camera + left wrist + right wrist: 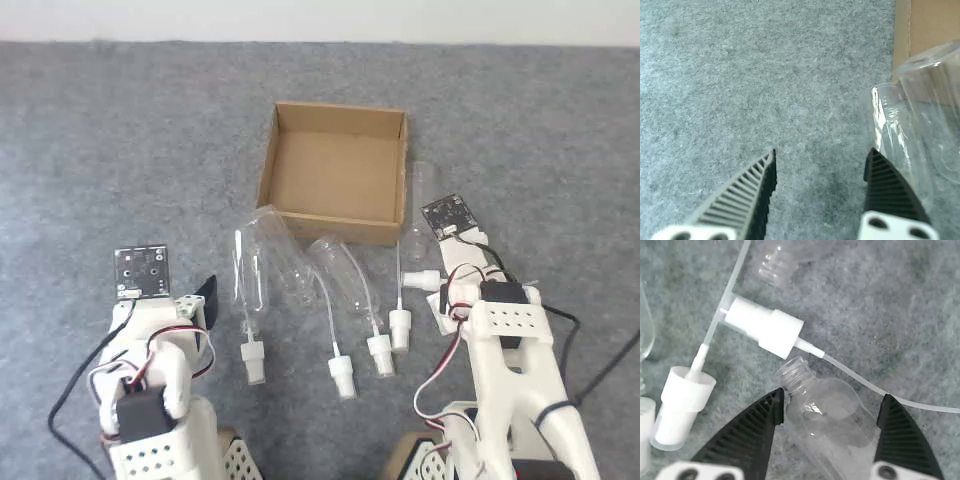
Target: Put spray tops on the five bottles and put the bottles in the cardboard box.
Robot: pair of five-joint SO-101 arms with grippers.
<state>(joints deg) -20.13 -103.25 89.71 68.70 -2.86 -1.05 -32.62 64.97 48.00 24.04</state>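
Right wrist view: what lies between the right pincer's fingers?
An uncapped clear bottle lies there, inside the open right pincer, neck toward a loose spray top; the right wrist view shows it.

The high view looks steeply down from above and behind the two arms, far enough off to take in a wide stretch of grey desk (120,130) and the cardboard box (330,228) beyond them. Each wrist view sits low and close to the desk, looking out between its own arm's jaws. The left one shares the box's corner and a bottle (897,145) with the high view, the right one a spray top (765,330).
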